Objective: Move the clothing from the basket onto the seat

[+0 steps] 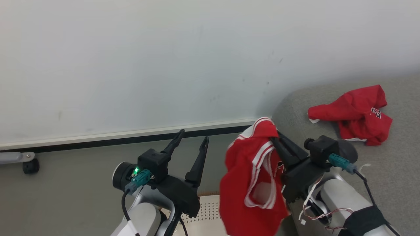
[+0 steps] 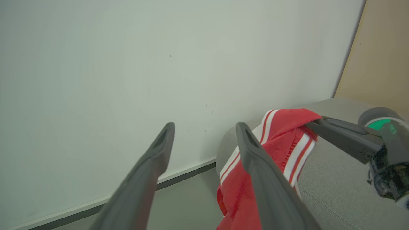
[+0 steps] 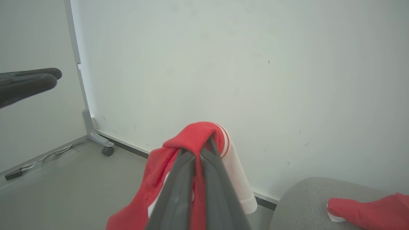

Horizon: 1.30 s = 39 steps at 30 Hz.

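A red garment with white stripes (image 1: pixel 252 177) hangs in the air beside the grey seat (image 1: pixel 387 164), pinched at its top fold by my right gripper (image 1: pixel 274 137), which is shut on it. The same garment (image 3: pixel 198 137) drapes over the closed fingers in the right wrist view, and shows as red striped fabric (image 2: pixel 281 143) in the left wrist view. A second red garment (image 1: pixel 357 113) lies crumpled on the seat, further right. My left gripper (image 1: pixel 193 139) stands open and empty left of the hanging garment. A small part of the cream basket (image 1: pixel 206 209) peeks out below.
A white wall (image 1: pixel 164 65) with a dark skirting strip runs behind everything. The grey floor (image 1: pixel 65 183) lies below it. A metal stand foot with a black castor (image 1: pixel 31 165) sits at the far left.
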Available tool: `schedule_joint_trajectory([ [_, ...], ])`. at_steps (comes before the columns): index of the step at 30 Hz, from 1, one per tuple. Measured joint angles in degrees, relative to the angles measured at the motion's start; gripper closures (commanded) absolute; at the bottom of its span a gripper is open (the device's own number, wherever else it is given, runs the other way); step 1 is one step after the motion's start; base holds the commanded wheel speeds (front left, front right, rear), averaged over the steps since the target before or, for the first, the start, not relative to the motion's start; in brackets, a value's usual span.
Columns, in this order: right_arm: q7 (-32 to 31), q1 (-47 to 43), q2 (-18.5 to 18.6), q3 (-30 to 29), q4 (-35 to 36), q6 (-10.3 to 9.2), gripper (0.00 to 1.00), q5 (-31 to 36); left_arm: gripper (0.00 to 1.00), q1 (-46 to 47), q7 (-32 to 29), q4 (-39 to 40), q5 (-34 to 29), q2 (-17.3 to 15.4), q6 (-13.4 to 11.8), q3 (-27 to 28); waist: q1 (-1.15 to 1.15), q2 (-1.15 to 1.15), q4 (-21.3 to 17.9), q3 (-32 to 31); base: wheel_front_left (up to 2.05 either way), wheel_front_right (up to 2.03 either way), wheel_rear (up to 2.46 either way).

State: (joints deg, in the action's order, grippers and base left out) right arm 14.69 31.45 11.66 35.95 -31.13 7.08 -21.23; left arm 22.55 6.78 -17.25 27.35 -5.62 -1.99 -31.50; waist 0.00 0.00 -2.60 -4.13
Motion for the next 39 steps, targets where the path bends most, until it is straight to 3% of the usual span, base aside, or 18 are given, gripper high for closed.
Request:
schedule_joint_trajectory([
  [13, 0.0, -0.22, 7.05, -3.28, 6.15, -0.09, 1.0, 0.66, 0.0, -4.65, 1.48, 0.03, -0.11, -0.04, -0.55, -1.33, 0.0, 0.0, -6.04, 0.28, 0.0, 0.0, 0.0],
  [26, -0.02, 0.02, 11.87, -5.75, 12.6, -0.58, 1.0, 1.23, 0.0, -5.71, 2.11, 0.02, -0.65, 0.9, -0.55, -4.27, 0.0, 0.0, -13.19, 1.19, 0.0, 0.0, 0.0],
  [39, -3.01, 10.55, 15.97, -11.2, 17.73, -0.8, 1.0, 1.16, 0.0, -5.08, 2.37, 2.36, -2.78, 1.32, -0.46, -6.88, 0.0, 0.0, -15.41, 6.8, 0.0, 0.0, 0.0],
])
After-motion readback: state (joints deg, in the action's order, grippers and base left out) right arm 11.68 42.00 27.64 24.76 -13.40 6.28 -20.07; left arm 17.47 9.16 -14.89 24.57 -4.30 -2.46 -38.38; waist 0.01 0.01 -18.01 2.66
